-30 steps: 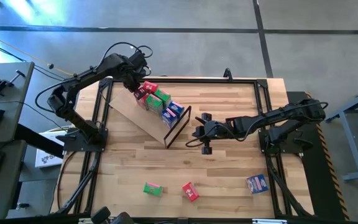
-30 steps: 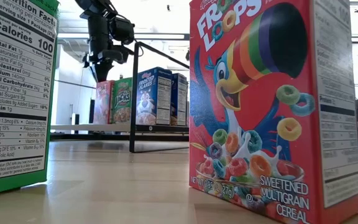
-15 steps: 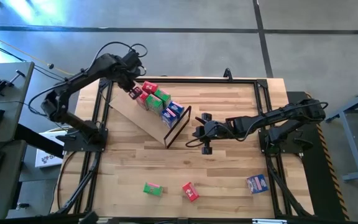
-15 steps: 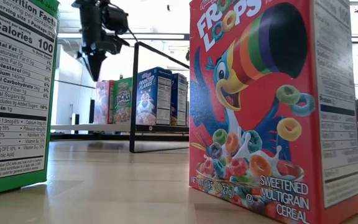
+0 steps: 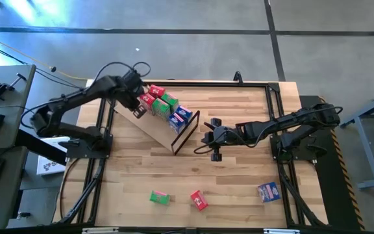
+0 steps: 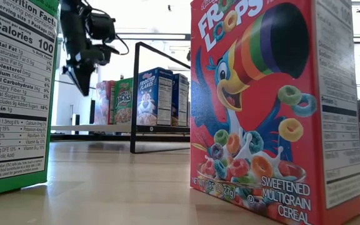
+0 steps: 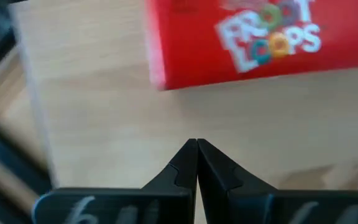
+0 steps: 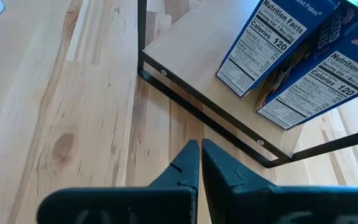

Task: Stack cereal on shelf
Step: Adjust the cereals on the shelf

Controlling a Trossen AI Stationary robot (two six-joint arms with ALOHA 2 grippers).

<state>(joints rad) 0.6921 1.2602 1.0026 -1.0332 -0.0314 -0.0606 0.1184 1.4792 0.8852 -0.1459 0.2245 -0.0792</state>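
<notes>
Left gripper (image 5: 139,112), with its two dark fingers (image 7: 185,165) pressed together and nothing between them, is seen in the upper left of the high view over the bare end of the large light-tan plywood shelf panel (image 5: 149,127). The panel's long axis runs diagonally from upper left down towards the centre, ending in a thin dark rectangular metal frame (image 5: 188,132). A row of small cardboard cereal boxes (image 5: 165,106), red, green and blue, is lined up along that same diagonal on the panel. In the left wrist view "FROOT LOOPS" is read on a red box (image 7: 247,43) lying just ahead of the fingers.

Right of the frame, near it but apart, the right gripper (image 5: 215,156) is held over the striped wooden tabletop (image 5: 239,110), likewise pinched closed and empty. In its wrist view "Nutrition Facts" and "Calories 120" are read on two blue boxes (image 8: 278,46).

Along the lower edge of the high view, a green box (image 5: 159,197), a red box (image 5: 199,200) and a blue box (image 5: 268,191) are left on the tabletop, well apart from the shelf.
</notes>
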